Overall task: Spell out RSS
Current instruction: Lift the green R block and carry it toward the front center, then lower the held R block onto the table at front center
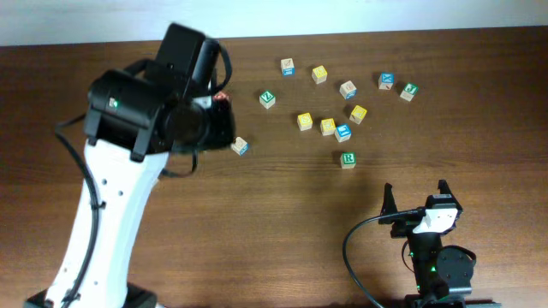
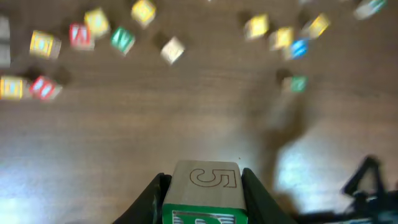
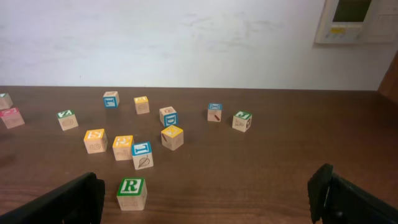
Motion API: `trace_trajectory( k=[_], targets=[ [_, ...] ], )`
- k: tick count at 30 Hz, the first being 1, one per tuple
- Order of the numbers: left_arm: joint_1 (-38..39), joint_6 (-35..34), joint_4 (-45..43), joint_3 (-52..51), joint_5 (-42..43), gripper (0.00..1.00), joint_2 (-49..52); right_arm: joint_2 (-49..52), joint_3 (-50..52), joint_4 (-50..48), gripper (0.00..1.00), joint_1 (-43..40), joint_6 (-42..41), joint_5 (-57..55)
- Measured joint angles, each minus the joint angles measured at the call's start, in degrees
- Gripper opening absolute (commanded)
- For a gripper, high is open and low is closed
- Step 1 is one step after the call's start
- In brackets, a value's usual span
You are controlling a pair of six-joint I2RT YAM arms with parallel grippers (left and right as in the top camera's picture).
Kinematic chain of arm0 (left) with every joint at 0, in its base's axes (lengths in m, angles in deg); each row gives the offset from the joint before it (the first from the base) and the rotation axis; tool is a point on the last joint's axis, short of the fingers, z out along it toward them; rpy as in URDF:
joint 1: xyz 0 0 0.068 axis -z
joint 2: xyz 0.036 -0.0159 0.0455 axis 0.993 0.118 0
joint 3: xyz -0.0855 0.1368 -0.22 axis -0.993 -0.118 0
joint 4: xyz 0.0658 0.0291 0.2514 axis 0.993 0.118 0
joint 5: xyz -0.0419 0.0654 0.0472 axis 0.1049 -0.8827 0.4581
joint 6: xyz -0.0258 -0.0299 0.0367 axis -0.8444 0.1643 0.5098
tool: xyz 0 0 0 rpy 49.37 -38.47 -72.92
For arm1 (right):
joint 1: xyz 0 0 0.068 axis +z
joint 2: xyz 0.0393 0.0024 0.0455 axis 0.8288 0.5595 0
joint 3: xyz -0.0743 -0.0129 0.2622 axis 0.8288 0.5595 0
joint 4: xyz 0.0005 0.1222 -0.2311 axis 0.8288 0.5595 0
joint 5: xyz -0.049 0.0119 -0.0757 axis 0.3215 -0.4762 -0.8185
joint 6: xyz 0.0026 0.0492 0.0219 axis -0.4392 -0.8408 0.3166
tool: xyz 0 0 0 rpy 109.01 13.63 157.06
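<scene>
My big left arm (image 1: 111,171) is reaching across the upper left, and its pincer (image 2: 204,193) is squeezing a green-sided wooden block (image 2: 205,177). My right pincer (image 1: 415,190) is sitting wide open at the lower right. The green R block (image 1: 348,159) is lying just up and left of it, apart from it. A yellow block (image 1: 305,121) and its yellow neighbour (image 1: 327,127) are lying higher up.

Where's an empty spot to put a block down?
Bare wood stretches from the R cube to the left gripper and its held cube, and between the R cube and the right gripper. Beyond the R cube, other letter cubes crowd together.
</scene>
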Motion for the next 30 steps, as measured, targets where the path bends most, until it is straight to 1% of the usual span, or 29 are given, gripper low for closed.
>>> trace_trajectory(
  k=[2,5,6,8,9,11,12,14,15,16,18,22,24,26,30],
  targets=[
    [0.0,0.3,-0.5,-7.1,0.3,0.27,-1.7,0.0,0.0,0.0,0.98,0.0,0.0,0.0],
    [0.0,0.4,-8.2,-18.9,0.5,0.26,-1.5,0.0,0.0,0.0,0.98,0.0,0.0,0.0],
    [0.0,0.4,-13.2,-24.6,0.8,0.27,-1.4,0.0,0.0,0.0,0.98,0.0,0.0,0.0],
    [0.0,0.4,-19.8,-32.2,1.9,0.27,-0.9,0.0,0.0,0.0,0.98,0.0,0.0,0.0],
    [0.0,0.5,-26.2,-37.1,2.1,0.27,-1.1,0.0,0.0,0.0,0.98,0.0,0.0,0.0],
    [0.1,0.6,-34.7,-45.5,2.9,0.27,-1.1,0.0,0.0,0.0,0.98,0.0,0.0,-0.2],
    [0.1,0.6,-37.2,-48.4,3.0,0.26,-1.0,0.0,0.0,0.0,0.98,0.0,0.0,-0.2],
    [0.1,0.6,-45.8,-55.4,3.3,0.27,-1.0,0.0,0.0,0.0,0.98,0.0,0.0,-0.2],
    [0.1,0.5,-47.3,-56.8,3.3,0.27,-1.0,0.1,0.0,0.0,0.98,0.0,0.0,-0.2],
    [0.1,0.5,-52.6,-59.3,3.3,0.27,-1.1,0.0,0.0,0.0,0.98,0.0,0.0,-0.2],
    [0.1,0.4,-58.0,-63.3,3.3,0.27,-1.0,0.0,0.0,0.0,0.98,0.0,0.0,-0.2],
    [0.2,0.3,-59.5,-64.7,3.3,0.26,0.6,0.0,0.0,0.0,0.98,0.0,0.0,-0.2],
    [0.9,0.3,-57.5,-64.7,3.1,0.25,2.4,0.0,0.0,0.0,0.98,0.0,0.0,-0.2],
    [1.4,0.3,-54.5,-64.9,0.6,0.25,3.8,0.0,0.0,0.0,0.98,0.0,0.0,-0.2],
    [1.6,-0.9,-51.7,-65.0,-1.7,0.26,4.0,0.0,0.0,0.0,0.98,0.0,0.0,-0.2]
  ],
)
